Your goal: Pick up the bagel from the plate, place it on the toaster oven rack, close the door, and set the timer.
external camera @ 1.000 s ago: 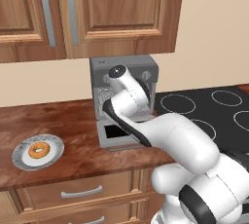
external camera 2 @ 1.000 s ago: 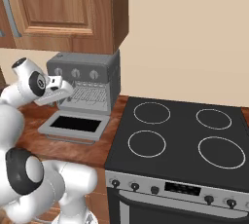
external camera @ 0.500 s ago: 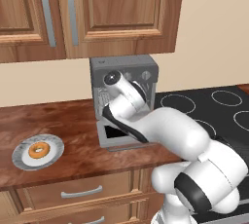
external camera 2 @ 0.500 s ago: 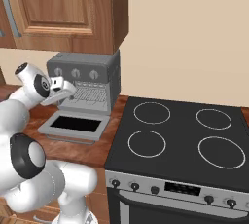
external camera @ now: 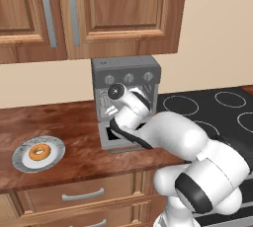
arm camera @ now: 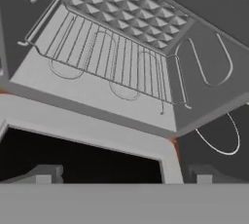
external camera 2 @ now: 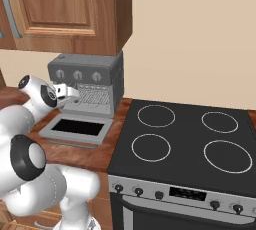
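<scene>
The bagel (external camera: 38, 152) is sitting in the middle of the plate (external camera: 20, 158), near the worktop's (external camera: 74, 127) front edge and well to the left of the toaster oven (external camera: 126, 76). The door (external camera 2: 76, 128) is lying folded down flat on the worktop, baring the toaster oven rack (arm camera: 104, 57). The gripper (external camera 2: 72, 92) is hanging empty before the cavity, jaws spread wide.

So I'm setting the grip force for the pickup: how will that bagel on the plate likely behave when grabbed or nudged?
The bagel lies flat on the plate, so it probably won't roll unless it is tipped on edge. It is small next to the plate, so likely light. A sideways nudge might slide it across the plate's smooth-looking centre. How soft it is can't be told here.
</scene>
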